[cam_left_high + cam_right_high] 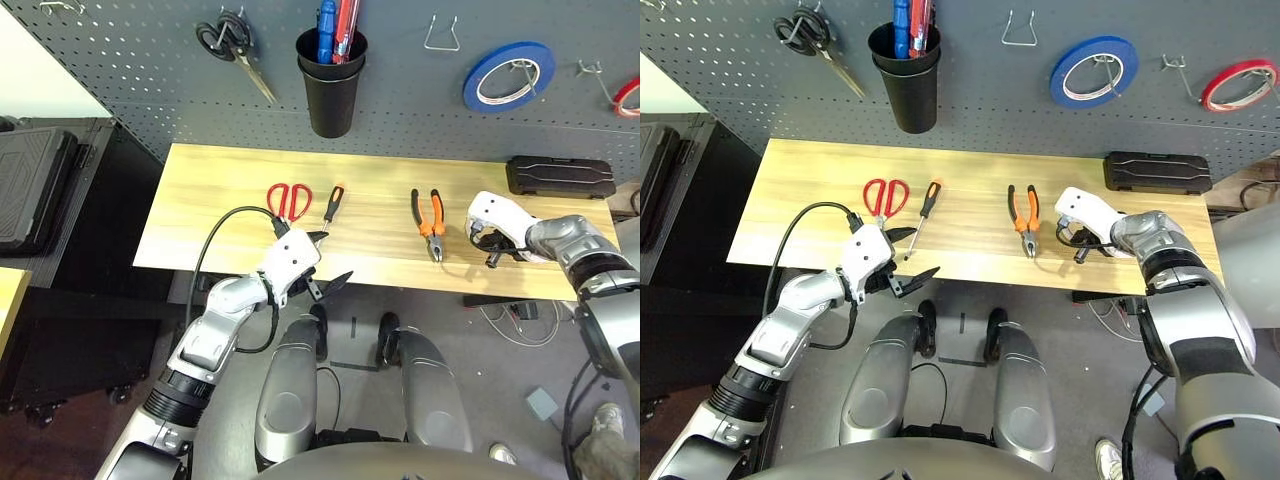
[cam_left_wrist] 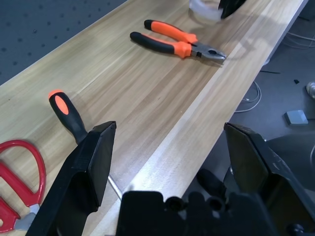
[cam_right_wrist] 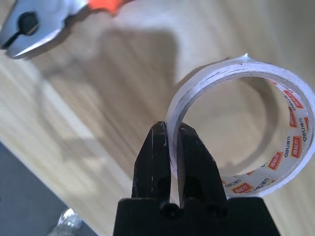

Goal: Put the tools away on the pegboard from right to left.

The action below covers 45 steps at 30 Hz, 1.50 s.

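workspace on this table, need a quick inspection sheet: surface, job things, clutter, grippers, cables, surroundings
Surface: light wooden table, no spill seen
Job things: pliers, screwdriver and red-handled scissors lying on it
Clutter: black case at the rear, right side
Grippers: right shut on the whitish tape roll; left open, empty
Cables: pale cable on the floor
Surroundings: pegboard behind, holding blue and red tape rolls

Grey floor [image 1: 345,385], 2 wooden tables [image 1: 370,205].
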Tool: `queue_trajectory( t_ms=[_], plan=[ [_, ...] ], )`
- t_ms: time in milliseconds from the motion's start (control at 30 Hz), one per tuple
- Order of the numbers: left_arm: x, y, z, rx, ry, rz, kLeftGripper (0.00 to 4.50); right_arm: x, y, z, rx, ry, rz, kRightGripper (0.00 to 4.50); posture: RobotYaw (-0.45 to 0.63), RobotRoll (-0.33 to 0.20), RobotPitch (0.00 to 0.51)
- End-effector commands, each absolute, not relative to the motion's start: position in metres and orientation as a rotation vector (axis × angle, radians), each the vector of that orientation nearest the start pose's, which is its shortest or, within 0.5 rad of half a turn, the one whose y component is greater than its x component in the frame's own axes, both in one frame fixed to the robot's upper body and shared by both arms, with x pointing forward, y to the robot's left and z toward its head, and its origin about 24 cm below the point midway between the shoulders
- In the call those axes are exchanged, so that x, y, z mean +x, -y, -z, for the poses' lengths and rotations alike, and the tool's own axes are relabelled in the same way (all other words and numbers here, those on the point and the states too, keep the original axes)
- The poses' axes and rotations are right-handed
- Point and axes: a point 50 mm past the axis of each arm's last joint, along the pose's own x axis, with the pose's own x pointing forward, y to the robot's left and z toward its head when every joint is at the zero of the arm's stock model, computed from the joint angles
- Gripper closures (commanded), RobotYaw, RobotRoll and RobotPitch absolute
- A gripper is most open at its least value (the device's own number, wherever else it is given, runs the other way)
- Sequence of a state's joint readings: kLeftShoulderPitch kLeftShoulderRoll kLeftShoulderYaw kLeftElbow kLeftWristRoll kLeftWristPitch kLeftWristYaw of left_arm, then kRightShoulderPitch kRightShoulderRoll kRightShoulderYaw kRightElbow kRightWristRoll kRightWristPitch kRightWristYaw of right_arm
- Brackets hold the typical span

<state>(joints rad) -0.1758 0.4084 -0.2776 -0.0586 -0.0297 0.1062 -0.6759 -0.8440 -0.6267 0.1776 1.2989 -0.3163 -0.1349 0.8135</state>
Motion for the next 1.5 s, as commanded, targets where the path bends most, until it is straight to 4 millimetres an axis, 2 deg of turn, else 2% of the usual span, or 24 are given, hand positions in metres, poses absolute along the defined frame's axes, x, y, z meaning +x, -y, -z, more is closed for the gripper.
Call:
queue_trajectory(
  t_ms=[33, 167, 333, 567, 733, 1133, 1300, 1500],
  plan=[
    [0.257, -0.119, -0.059, 0.438, -0.093, 0.982, 0.00, 0.334, 0.302, -0.058, -0.661, -0.700, -0.556, 4.45, 0.19, 0.000, 0.305],
    [0.262, -0.118, -0.066, 0.408, -0.047, 0.971, 0.00, 0.334, 0.307, -0.065, -0.635, -0.621, -0.515, 4.45, 0.19, 0.000, 0.292],
    [0.265, -0.113, -0.088, 0.292, 0.057, 0.977, 0.00, 0.330, 0.317, -0.070, -0.622, -0.493, -0.426, 4.45, 0.19, 0.000, 0.280],
    [0.262, -0.111, -0.121, 0.177, 0.204, 1.009, 0.00, 0.306, 0.328, -0.062, -0.647, -0.305, -0.277, 4.45, 0.19, 0.000, 0.257],
    [0.257, -0.107, -0.134, 0.168, 0.264, 1.055, 0.00, 0.289, 0.333, -0.059, -0.675, -0.195, -0.186, 4.45, 0.18, 0.000, 0.238],
    [0.256, -0.099, -0.147, 0.181, 0.312, 1.139, 0.00, 0.259, 0.334, -0.059, -0.695, 0.094, -0.041, 4.45, 0.15, 0.000, 0.207],
    [0.258, -0.097, -0.149, 0.184, 0.321, 1.161, 0.00, 0.258, 0.333, -0.071, -0.733, 0.200, -0.026, 4.45, 0.13, 0.000, 0.204],
    [0.261, -0.095, -0.157, 0.180, 0.343, 1.174, 0.00, 0.271, 0.331, -0.094, -0.759, 0.308, 0.003, 4.45, 0.12, 0.000, 0.202]
  ],
)
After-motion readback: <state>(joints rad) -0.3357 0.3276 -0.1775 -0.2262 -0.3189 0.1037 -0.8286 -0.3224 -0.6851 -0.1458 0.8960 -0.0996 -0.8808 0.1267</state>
